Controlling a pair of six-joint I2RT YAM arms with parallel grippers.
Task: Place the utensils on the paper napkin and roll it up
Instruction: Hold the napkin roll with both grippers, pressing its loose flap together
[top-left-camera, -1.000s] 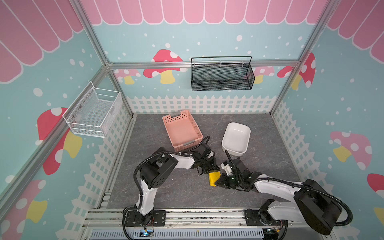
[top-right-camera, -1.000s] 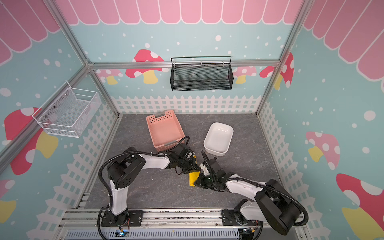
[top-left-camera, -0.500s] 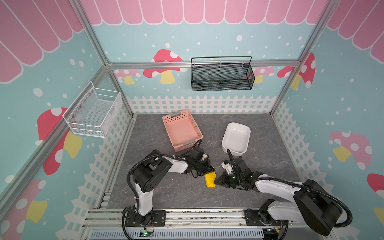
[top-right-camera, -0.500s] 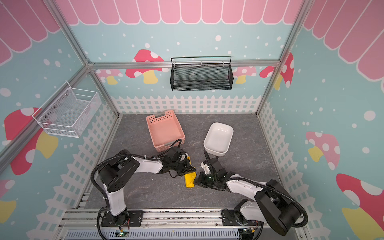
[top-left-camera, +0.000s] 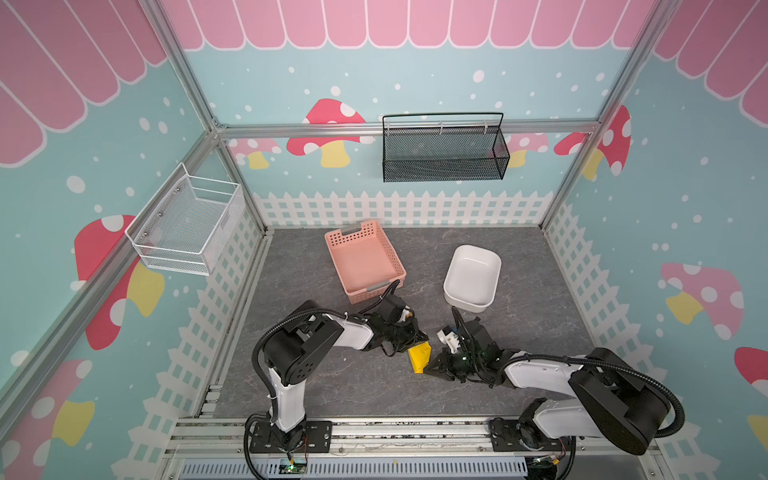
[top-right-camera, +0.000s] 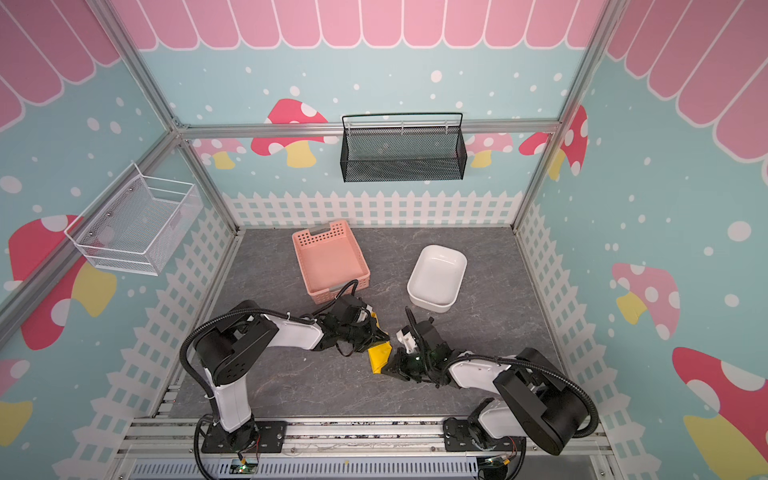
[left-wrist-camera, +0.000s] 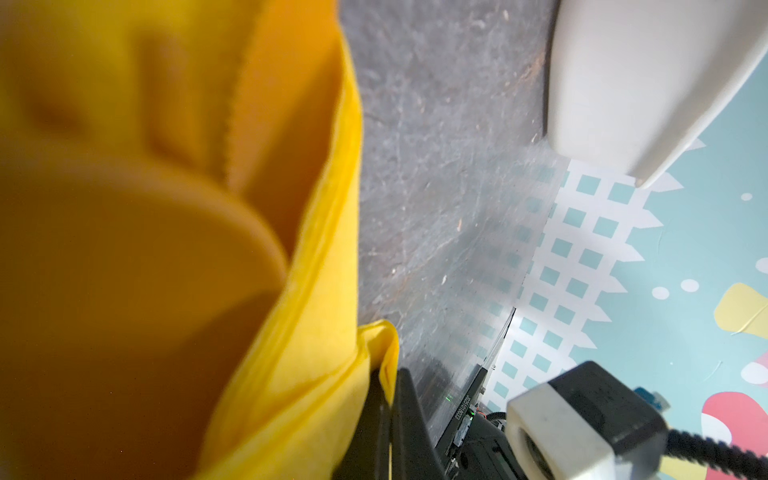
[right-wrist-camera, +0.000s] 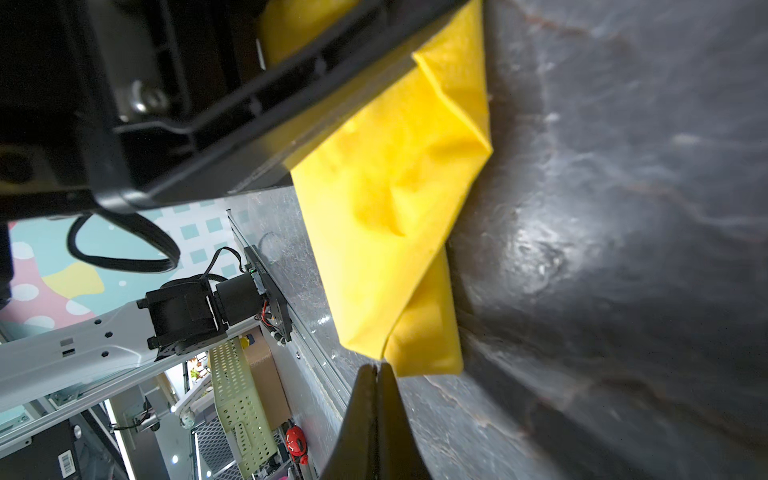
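Yellow paper lay bunched in a folded, part-rolled wad on the grey mat (top-left-camera: 332, 374). This was the paper napkin (top-left-camera: 419, 358) (top-right-camera: 380, 358), low on the floor and near its middle in both top views. My left gripper (top-left-camera: 412, 337) reached onto it from its 11 o'clock with the jaws closed. In the right wrist view one black finger (right-wrist-camera: 249, 120) pressed flat along the napkin's far end, but I could not tell whether any paper was pinched between the jaws. My right gripper (top-left-camera: 432, 366) (right-wrist-camera: 376, 372) sat at the napkin's 4 o'clock, its two tips shut on the thin paper, right at the wad's nearest corner. Through my left wrist camera the napkin (left-wrist-camera: 320, 249) filled most of the frame, and a blurred, rounded orange shape (left-wrist-camera: 124, 270) sat inside its fold — too soft to name. A white tub (top-left-camera: 471, 270) stood at the napkin's 1 o'clock and a pink basket (top-left-camera: 361, 266) farther off at 11 o'clock — both apart from it.
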